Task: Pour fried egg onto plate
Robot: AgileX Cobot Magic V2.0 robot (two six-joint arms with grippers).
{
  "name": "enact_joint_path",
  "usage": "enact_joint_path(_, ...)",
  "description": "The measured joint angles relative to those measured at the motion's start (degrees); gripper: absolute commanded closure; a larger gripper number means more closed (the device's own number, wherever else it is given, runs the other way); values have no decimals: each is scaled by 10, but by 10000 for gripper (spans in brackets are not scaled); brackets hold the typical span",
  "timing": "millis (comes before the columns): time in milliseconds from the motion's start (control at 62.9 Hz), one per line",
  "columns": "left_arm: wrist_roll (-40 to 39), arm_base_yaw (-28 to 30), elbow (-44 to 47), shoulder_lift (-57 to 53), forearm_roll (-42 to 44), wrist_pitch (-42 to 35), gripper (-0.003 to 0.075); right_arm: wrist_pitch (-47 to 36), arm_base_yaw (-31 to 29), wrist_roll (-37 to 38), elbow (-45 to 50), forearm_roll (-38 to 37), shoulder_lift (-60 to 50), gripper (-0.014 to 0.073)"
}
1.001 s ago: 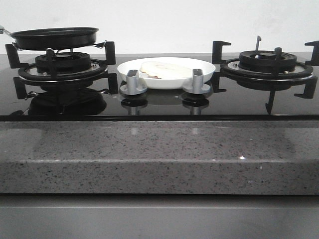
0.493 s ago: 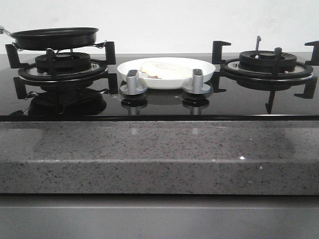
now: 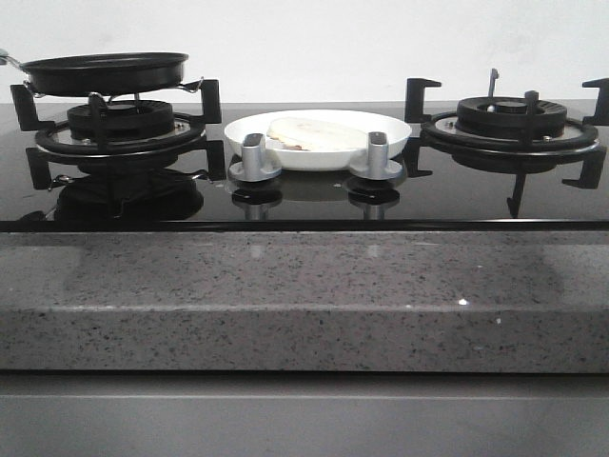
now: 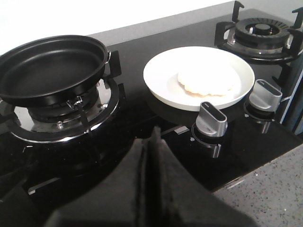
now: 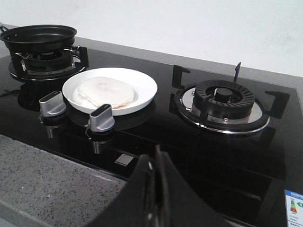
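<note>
The fried egg [image 3: 314,132] lies flat on the white plate [image 3: 244,127] in the middle of the black glass hob; it also shows in the left wrist view [image 4: 208,79] and the right wrist view [image 5: 105,91], on the plate [image 4: 161,75] [image 5: 144,85]. The black frying pan [image 3: 105,70] stands empty on the left burner [image 4: 52,71] [image 5: 39,37]. My left gripper [image 4: 152,137] is shut and empty, held back over the hob's front edge. My right gripper [image 5: 155,158] is shut and empty, near the front edge by the right burner. Neither gripper shows in the front view.
Two silver knobs [image 3: 254,158] [image 3: 375,155] stand in front of the plate. The right burner [image 3: 511,119] with its black pan support is bare. A speckled grey stone counter edge [image 3: 304,295] runs along the front.
</note>
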Motion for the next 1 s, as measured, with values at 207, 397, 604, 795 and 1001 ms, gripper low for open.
enact_joint_path(207, 0, 0, 0, 24, 3, 0, 741, 0, 0, 0, 0, 0, 0, 662)
enact_joint_path(397, -112, -24, 2, -1, 150, 0, 741, 0, 0, 0, 0, 0, 0, 662)
enact_joint_path(604, -333, -54, 40, -110, 390, -11, 741, 0, 0, 0, 0, 0, 0, 662)
enact_joint_path(795, -364, -10, 110, -246, 412, -10, 741, 0, 0, 0, 0, 0, 0, 662)
enact_joint_path(1001, -373, 131, 197, -387, 382, 31, 741, 0, 0, -1, 0, 0, 0, 662)
